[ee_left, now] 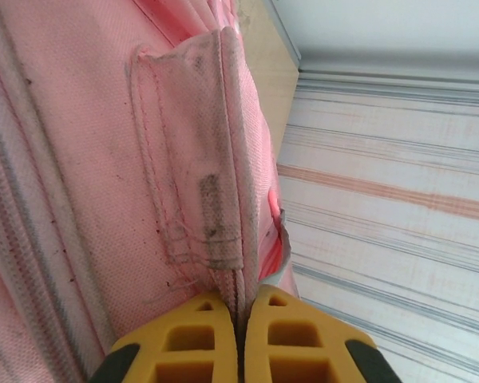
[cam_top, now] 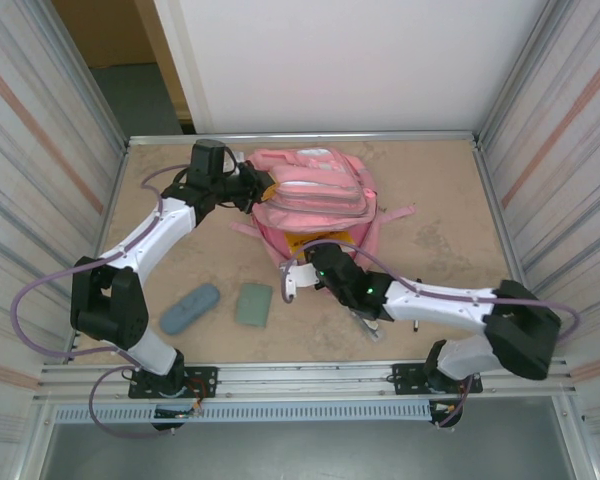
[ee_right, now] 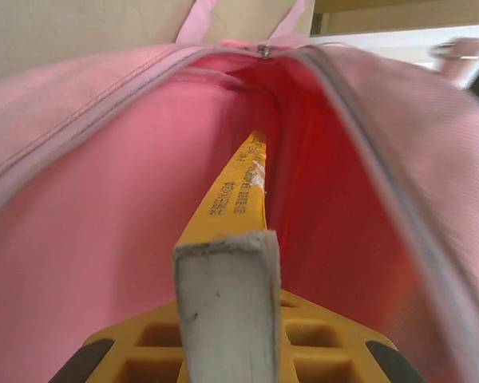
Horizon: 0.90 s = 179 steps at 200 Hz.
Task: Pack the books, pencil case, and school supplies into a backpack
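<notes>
One book, held edge-up, is clamped in the right jaws. Its long axis runs straight ahead from them into the backpack mouth, far end inside. The left jaws are pinched together on the backpack's fabric, holding that mouth open on the worktop.

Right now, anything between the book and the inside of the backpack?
Nothing visible. The right gripper holds the book edge-on in the open zip mouth of the backpack, with bare pink lining ahead. The left gripper pinches backpack fabric.
</notes>
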Available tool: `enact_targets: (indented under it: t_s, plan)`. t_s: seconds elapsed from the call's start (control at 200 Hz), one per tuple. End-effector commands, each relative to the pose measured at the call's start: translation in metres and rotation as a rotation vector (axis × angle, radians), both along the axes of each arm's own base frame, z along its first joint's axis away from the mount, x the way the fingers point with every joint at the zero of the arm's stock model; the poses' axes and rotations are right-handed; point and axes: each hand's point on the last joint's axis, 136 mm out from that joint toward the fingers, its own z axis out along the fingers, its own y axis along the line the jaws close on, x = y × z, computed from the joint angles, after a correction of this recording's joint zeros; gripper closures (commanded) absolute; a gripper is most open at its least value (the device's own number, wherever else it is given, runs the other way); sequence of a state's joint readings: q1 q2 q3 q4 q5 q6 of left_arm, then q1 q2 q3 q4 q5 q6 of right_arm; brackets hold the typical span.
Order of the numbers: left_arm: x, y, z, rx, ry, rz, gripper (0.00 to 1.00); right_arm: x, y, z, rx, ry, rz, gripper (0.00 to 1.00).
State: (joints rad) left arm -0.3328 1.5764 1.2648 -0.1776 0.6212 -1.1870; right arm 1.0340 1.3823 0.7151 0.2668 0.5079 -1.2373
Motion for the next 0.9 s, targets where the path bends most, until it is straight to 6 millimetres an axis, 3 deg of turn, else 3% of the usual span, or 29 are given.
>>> enact_targets:
  t_s: [0.0,0.195,0.491,0.892]
  plan:
    - [-0.008,-0.006,0.056,-0.099,-0.158,-0.066,1.0,0.034,0.009,0.051,0.13,-0.172,-0.068,1.0]
    - [-0.012,-0.004,0.057,-0.094,-0.168,-0.081,1.0,0.067,0.016,0.047,0.105,-0.223,-0.1,1.0]
    - [-0.008,-0.008,0.044,-0.102,-0.132,-0.116,1.0,0.103,0.031,-0.008,-0.018,-0.311,-0.065,1.0]
    - [-0.007,-0.007,0.042,-0.09,-0.115,-0.144,1.0,0.125,0.032,-0.061,-0.102,-0.254,-0.02,1.0]
